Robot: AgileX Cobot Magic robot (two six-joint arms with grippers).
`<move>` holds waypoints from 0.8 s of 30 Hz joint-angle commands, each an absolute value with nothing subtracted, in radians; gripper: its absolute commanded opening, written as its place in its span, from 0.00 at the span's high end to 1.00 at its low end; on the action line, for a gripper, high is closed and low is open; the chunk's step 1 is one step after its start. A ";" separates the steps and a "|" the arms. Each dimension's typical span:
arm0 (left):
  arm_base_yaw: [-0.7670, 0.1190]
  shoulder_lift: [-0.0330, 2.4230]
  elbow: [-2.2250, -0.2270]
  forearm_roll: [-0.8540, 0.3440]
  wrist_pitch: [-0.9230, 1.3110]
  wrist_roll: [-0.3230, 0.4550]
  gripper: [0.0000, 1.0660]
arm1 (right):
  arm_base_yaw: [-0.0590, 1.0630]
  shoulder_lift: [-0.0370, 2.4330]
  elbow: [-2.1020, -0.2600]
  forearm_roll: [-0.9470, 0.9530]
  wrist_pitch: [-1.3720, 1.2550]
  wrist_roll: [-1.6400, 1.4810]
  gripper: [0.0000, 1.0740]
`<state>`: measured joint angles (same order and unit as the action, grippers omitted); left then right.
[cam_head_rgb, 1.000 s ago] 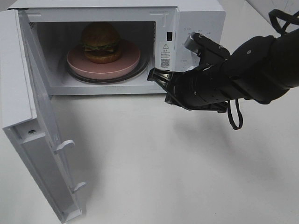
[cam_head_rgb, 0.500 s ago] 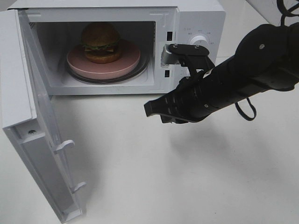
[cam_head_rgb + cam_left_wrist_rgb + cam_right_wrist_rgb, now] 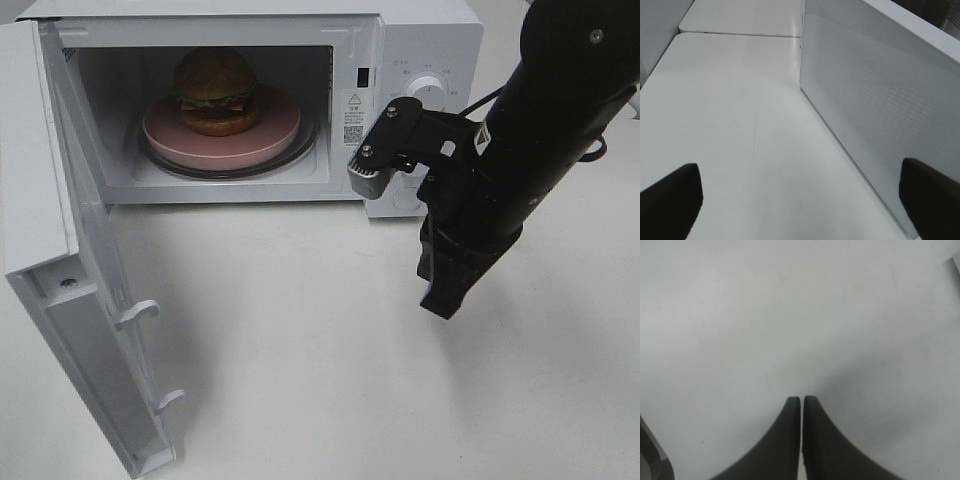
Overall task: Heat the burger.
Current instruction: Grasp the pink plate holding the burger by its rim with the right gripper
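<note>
Two black fingers of the right gripper (image 3: 801, 400) press together over bare white tabletop (image 3: 300, 330) beside the open white microwave (image 3: 425, 40); left gripper (image 3: 800, 200) spread wide; golden-bunned burger (image 3: 215, 90) sits inside on round pink plate (image 3: 165, 135)

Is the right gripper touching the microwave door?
Apart. The high view shows the shut right gripper pointing down, with a wide stretch of table between it and the open microwave door.

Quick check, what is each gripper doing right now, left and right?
Left gripper: open wide, holding nothing.
Right gripper: closed, with nothing between its fingers.
</note>
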<state>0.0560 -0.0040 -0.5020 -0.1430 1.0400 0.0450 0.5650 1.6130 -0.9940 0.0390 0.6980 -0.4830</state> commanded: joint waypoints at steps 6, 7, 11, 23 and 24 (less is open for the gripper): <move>0.058 -0.025 -0.499 -0.147 1.038 0.046 0.05 | 0.560 1.606 -1.089 0.022 0.812 -0.914 0.91; 0.058 -0.025 -0.499 -0.147 1.038 0.046 0.05 | 0.560 1.606 -1.089 0.022 0.812 -0.914 0.91; 0.058 -0.025 -0.499 -0.147 1.038 0.046 0.05 | 0.560 1.607 -1.103 0.018 0.791 -1.066 0.86; 0.058 -0.025 -0.499 -0.147 1.038 0.046 0.05 | 0.562 1.607 -1.103 -0.011 0.674 -1.152 0.25; 0.058 -0.025 -0.499 -0.147 1.038 0.046 0.05 | 0.563 1.608 -1.103 -0.012 0.664 -1.150 0.20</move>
